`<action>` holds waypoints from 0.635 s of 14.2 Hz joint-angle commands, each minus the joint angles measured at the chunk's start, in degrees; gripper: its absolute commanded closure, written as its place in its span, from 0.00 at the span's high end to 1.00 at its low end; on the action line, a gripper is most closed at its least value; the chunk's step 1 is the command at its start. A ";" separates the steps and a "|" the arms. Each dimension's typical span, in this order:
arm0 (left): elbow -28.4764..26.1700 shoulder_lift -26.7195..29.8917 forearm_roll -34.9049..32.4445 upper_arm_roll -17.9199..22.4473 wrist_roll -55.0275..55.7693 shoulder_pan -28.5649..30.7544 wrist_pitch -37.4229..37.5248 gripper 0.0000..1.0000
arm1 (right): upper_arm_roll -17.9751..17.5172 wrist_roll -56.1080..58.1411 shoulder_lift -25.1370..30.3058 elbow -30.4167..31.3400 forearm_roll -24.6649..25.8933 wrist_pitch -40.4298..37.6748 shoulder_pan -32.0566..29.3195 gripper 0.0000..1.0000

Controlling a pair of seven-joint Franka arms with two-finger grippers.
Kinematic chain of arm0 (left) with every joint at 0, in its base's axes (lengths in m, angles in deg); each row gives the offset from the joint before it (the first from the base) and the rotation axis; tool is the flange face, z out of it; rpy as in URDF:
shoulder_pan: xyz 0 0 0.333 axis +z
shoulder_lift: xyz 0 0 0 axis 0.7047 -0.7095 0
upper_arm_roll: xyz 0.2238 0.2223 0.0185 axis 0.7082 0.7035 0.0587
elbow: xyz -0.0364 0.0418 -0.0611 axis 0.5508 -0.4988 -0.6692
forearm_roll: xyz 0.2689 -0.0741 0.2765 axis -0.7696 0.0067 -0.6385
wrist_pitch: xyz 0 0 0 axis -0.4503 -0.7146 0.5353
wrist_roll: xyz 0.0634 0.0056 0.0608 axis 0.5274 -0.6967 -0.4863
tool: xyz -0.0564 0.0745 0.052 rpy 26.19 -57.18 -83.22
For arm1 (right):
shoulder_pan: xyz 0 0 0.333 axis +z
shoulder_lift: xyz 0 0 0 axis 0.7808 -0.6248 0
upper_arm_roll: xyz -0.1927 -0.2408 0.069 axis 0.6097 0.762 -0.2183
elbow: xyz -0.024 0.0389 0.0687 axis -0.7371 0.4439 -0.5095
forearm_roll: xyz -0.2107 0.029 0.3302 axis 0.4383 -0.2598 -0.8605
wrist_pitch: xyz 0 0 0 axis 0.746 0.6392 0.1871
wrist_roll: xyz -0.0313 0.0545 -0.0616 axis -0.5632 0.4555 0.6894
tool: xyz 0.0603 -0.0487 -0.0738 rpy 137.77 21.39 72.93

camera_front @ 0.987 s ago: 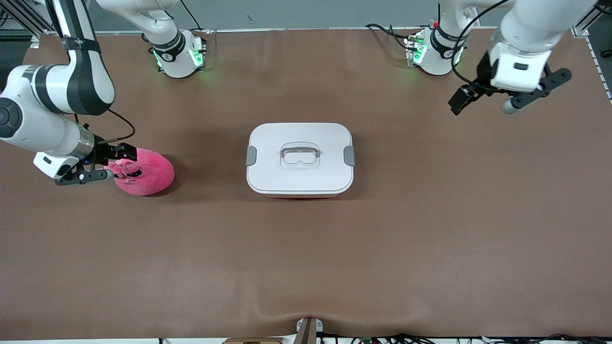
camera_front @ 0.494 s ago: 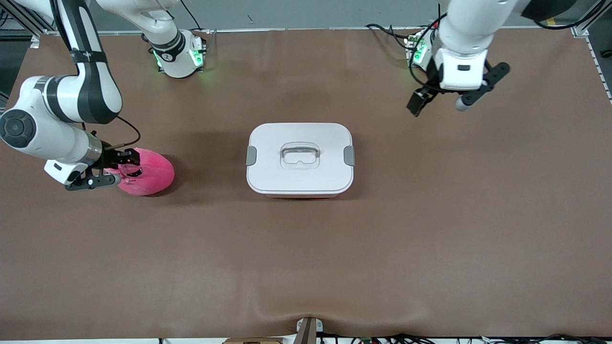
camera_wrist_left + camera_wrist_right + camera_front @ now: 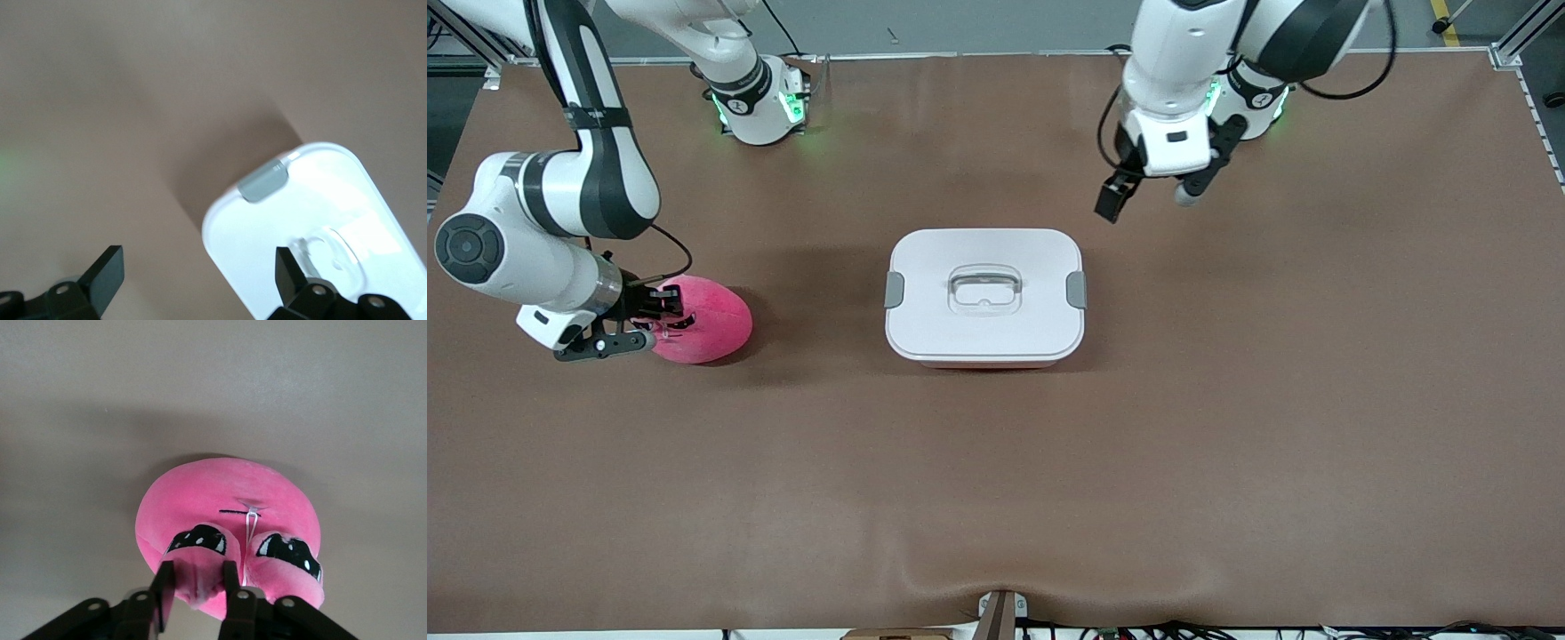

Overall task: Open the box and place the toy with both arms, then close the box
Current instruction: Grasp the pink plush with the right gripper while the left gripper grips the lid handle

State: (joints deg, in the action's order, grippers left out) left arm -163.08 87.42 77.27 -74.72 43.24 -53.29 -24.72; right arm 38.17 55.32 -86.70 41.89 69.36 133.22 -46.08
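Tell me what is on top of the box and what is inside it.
A white lid with a clear recessed handle sits on the box, grey clips at both ends. The lid covers the inside, so the contents cannot be seen.

The left hand (image 3: 193, 273) hangs with black fingers (image 3: 107, 270) spread wide over the brown bench (image 3: 133, 100) — below, the white-lidded rounded plastic box (image 3: 320, 200), grey clip (image 3: 263, 181) closed.

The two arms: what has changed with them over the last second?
The left hand, open, swung in from its end of the table to hover near the box. The right hand shifted slightly, closing on the toy. Box and toy stayed put, lid on.
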 commanded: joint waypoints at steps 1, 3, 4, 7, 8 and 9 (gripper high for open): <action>0.88 -3.58 -0.85 -2.00 7.48 -0.22 -5.52 1.00 | 0.16 0.55 0.34 0.08 -0.91 -0.01 -0.33 0.24; 1.06 -7.00 -6.89 -2.27 15.72 -3.62 -9.22 1.00 | 0.16 0.46 0.34 -0.01 -0.99 -0.27 -0.33 0.06; 1.58 -9.11 -10.49 -2.35 20.47 -5.12 -9.93 1.00 | 0.16 0.37 0.34 -0.01 -0.99 -0.36 -0.33 0.00; 7.46 -17.63 -19.63 -2.35 35.66 -9.43 -10.11 1.00 | 0.16 0.29 0.43 -0.80 -0.99 -0.97 -0.33 0.00; 8.35 -19.57 -23.06 -2.35 39.98 -10.14 -10.03 1.00 | 0.16 0.46 0.43 -1.93 -0.99 -2.28 -0.77 0.00; 9.49 -21.59 -25.97 -2.44 43.68 -11.37 -10.11 1.00 | 0.16 0.63 0.35 -2.73 -0.99 -3.51 -1.21 0.00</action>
State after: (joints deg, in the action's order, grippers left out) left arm -158.37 71.16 56.33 -76.85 80.58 -63.07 -35.45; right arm 38.51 55.32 -86.70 41.05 69.31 132.23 -46.21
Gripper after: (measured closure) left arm 0.000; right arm 0.969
